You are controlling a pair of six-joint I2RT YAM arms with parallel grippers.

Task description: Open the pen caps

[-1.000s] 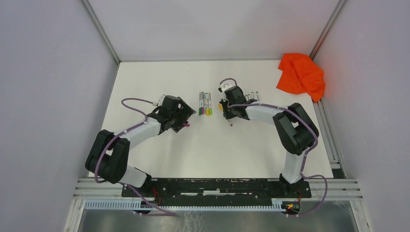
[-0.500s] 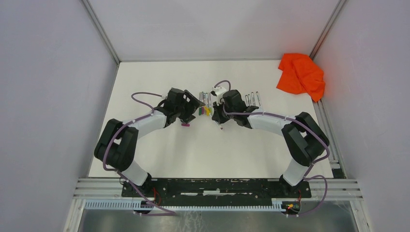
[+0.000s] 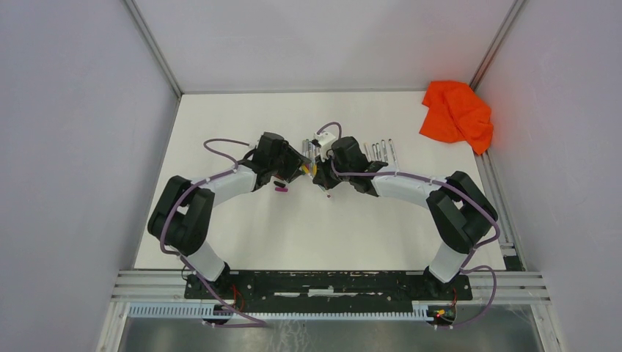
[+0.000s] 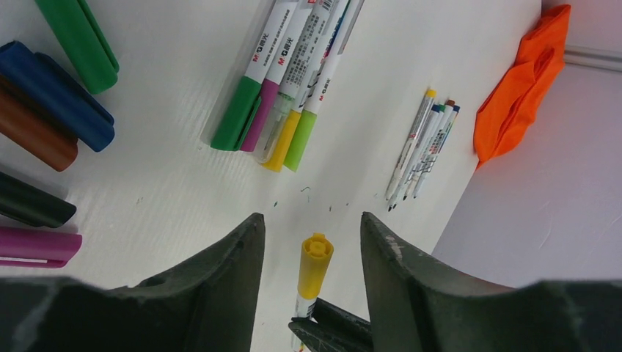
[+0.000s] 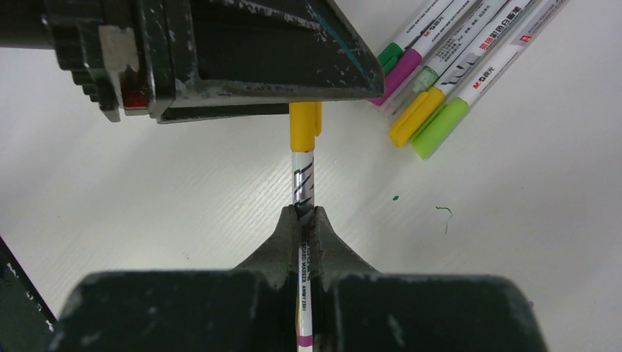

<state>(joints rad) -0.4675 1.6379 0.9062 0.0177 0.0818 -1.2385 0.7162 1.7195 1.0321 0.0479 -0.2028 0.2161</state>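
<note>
Yellow stubby plastic cap point(image 4: 315, 265) sits on the end of a slim grey-white pen barrel point(image 5: 301, 187), held over the white table point(image 4: 169, 191) between the two arms. Right tool point(image 5: 304, 214) clamped on the barrel, presenting the capped end. Left tool point(image 4: 309, 220) apart, one finger each side of the cap, not gripping; likely lined up to pinch and pull. Beyond: five capped pens point(image 4: 282, 110) in a row; loose coloured caps point(image 4: 55, 110) set aside; uncapped pens point(image 4: 422, 150) near crumpled orange cloth point(image 4: 521, 81)
</note>
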